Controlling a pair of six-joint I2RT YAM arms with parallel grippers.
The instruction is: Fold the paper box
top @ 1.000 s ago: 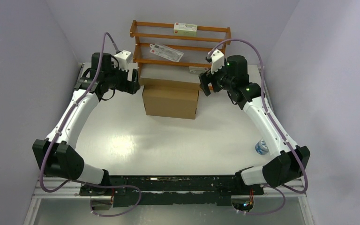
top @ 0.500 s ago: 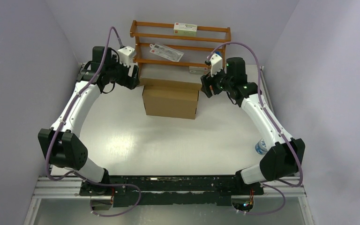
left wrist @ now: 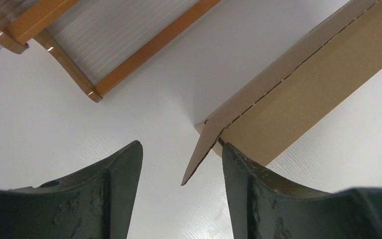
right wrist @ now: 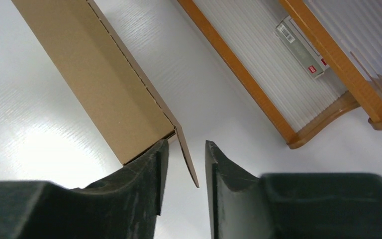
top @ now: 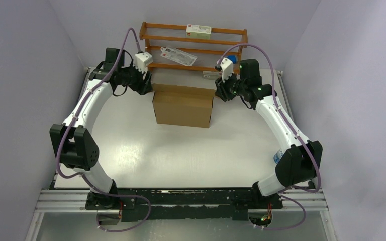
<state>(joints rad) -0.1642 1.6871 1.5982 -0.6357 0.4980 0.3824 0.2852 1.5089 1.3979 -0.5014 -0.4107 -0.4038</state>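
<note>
The brown paper box stands mid-table as a shallow closed shape, with a small side flap sticking out at each rear corner. My left gripper is at its rear left corner. In the left wrist view the left gripper is open around the left flap, which stands near the right finger and apart from the left one. My right gripper is at the rear right corner. In the right wrist view the right gripper is narrowly open, and the right flap hangs between its fingers with a gap on both sides.
An orange-brown wooden rack stands just behind the box, with white printed cartons on its shelves. A small blue-and-white item lies by the right arm's elbow. Grey walls close in on both sides.
Both grippers have moved inward to the box's rear corners, so each now has a side flap between its fingers. Both pairs of jaws have narrowed, the right more than the left.
</note>
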